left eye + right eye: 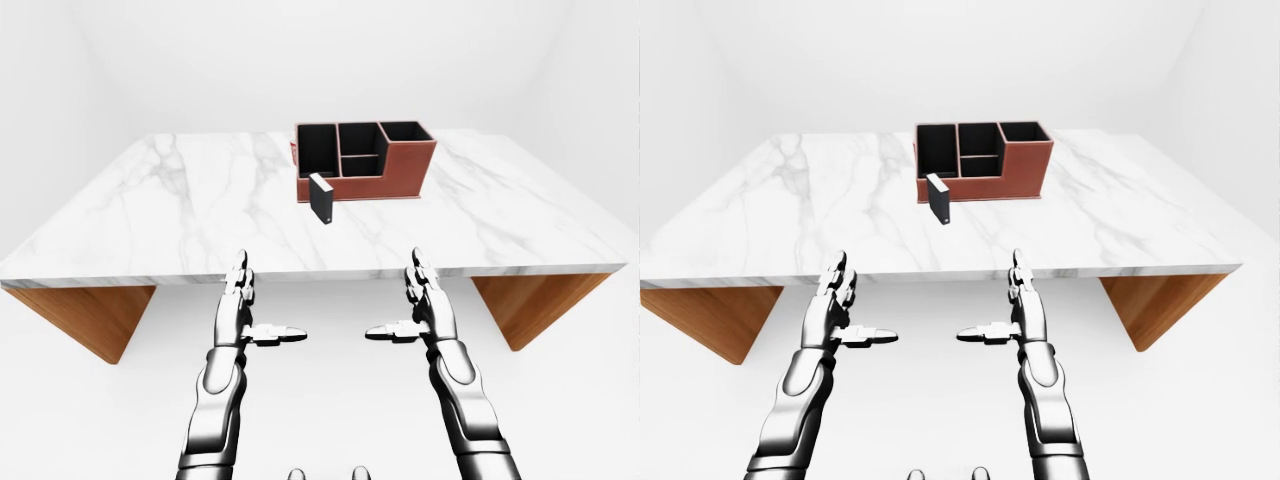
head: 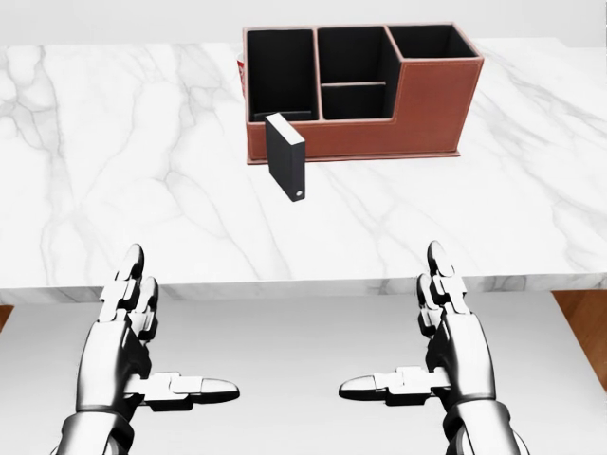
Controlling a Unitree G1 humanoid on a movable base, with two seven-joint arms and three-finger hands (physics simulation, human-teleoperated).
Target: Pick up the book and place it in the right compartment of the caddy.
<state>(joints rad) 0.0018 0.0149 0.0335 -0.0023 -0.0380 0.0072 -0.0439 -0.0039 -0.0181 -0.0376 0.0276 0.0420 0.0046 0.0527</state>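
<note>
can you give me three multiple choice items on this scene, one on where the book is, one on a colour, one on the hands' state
1. Where is the book?
A. inside the caddy
B. standing on the table by the caddy's left end
C. in a hand

2. What colour is the caddy's outside?
A. reddish brown
B. blue
C. white

3. How are the left hand and right hand?
A. both open, empty
B. both gripping the book
C. one shut on the caddy

Answers: 1 B, it stands upright on the marble table; 2 A, brown walls, black inside; 3 A, fingers spread below the table edge.

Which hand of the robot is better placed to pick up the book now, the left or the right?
Probably the left, only slightly. In the head view the book stands upright left of centre, somewhat nearer the left hand than the right hand. Both are open, below the table edge.
</note>
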